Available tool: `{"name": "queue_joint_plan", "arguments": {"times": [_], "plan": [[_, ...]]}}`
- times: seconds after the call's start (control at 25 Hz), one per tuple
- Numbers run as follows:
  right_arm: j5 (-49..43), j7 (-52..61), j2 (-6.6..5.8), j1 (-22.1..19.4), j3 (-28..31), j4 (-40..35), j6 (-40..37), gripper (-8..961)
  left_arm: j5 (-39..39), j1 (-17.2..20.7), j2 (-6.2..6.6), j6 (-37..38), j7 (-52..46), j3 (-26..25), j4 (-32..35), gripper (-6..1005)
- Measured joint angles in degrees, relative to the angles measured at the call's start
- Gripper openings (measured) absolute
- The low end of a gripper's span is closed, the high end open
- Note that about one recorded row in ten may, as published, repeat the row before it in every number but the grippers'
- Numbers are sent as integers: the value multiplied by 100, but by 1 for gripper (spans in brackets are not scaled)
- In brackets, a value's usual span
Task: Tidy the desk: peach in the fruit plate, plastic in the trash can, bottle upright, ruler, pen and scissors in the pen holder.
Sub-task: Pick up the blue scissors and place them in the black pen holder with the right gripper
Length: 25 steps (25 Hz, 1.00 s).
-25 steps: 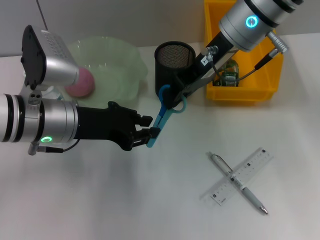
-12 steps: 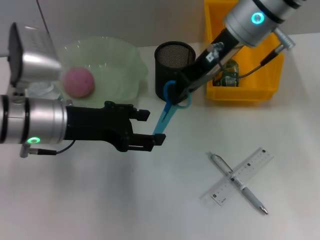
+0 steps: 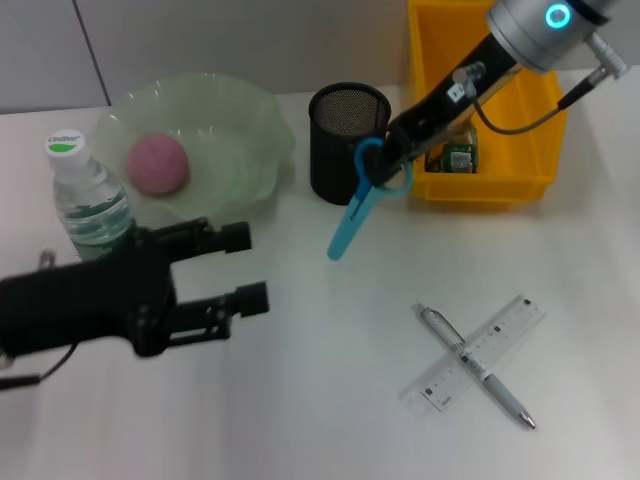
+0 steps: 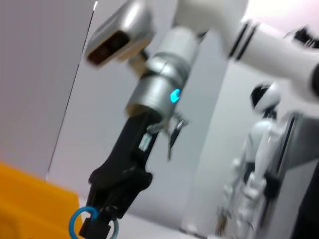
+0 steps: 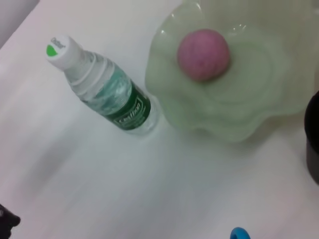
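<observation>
Head view shows the blue scissors (image 3: 357, 205) hanging by their handle loops from the right gripper (image 3: 392, 160), clamped on them just beside the black pen holder (image 3: 347, 140), blades slanting down above the table (image 3: 300, 400). Left gripper (image 3: 245, 268) sits well apart, fingers spread and empty, near the upright bottle (image 3: 88, 200)

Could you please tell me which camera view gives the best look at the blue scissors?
The head view: the whole scissors show there, hanging by a handle loop from the right gripper beside the pen holder. The left wrist view shows only the handle loops under that gripper; the right wrist view shows just a blue sliver at its edge.
</observation>
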Motion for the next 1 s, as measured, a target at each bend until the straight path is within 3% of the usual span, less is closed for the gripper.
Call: {"name": "queue_joint_plan", "arguments": {"times": [0.08,0.2,0.24,0.6,1.0], "plan": [[2,-22,-7,37,1,-129,-52,86,-7,153,7,191,880,-275,-557,734],[-24,-26,-55,148,3,-335,-183,86,8,313,0,93,1463,-290,-753,731],[-46,-24,-75,185,14,-380,-226,86,25,431,-7,-125,2064,-295,-1068,730],[-1214,-9,-185,685,800,-756,-434,88,-8,630,-30,-915,2918,-340,-1685,728],[-1757,97,-148,897,896,-810,149,92,-18,603,-41,-1124,2978,-351,-1884,729]]}}
